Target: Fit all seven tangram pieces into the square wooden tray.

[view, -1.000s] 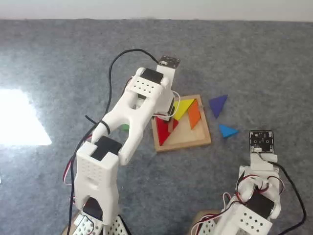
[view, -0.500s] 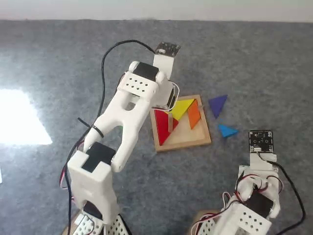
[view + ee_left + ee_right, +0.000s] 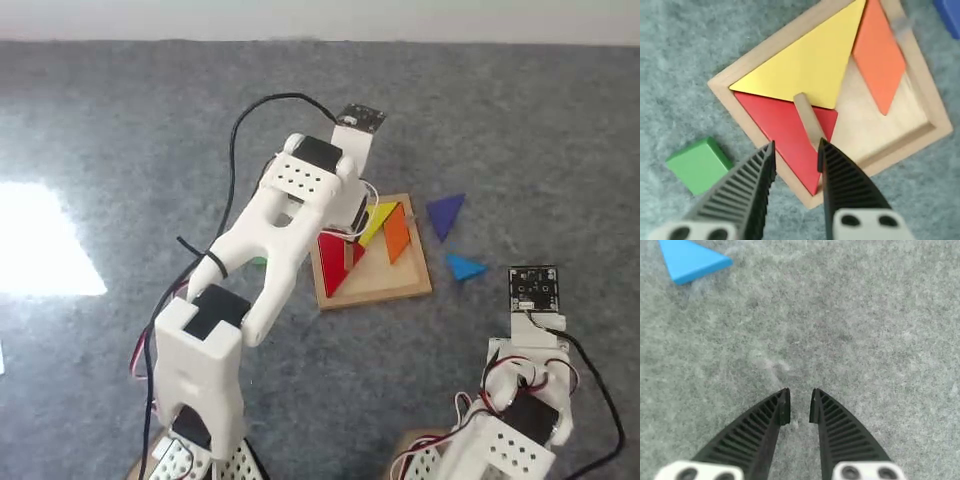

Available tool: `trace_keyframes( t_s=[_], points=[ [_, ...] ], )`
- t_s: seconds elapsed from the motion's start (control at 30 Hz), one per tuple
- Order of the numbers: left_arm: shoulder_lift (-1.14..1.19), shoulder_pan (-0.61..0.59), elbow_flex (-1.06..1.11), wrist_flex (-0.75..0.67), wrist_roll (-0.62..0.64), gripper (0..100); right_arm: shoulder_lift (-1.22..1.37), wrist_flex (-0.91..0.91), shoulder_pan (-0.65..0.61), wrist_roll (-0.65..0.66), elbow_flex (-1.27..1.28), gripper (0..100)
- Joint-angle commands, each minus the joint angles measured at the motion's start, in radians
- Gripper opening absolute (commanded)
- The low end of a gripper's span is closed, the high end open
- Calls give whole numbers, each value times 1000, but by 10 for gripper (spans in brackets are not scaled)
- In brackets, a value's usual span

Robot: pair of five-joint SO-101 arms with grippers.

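Currently logging left gripper, jaws parted, empty, poised over a thin pale wooden strip on the smooth red triangle inside the square wooden tray, long axis running between the jaws. Also logging green block on grey felt beside the tray corner; right gripper barely parted, empty.

You have a grey felt-like table, a bright patch of light at nine o'clock, a pale wall strip at twelve.
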Motion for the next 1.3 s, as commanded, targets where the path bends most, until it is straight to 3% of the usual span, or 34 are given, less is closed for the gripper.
trace_keyframes(
  t_s=[0.0,0.57,1.03,1.27],
  points=[
    [-11,-8,-41,-17,-23,130,-19,8,-16,3,17,94],
    [-6,2,-35,-21,-25,130,-19,8,-16,3,17,94],
    [-17,-84,8,-37,-61,130,-19,8,-16,3,17,94],
    [-71,38,-24,9,-54,130,-19,8,-16,3,17,94]
  ],
)
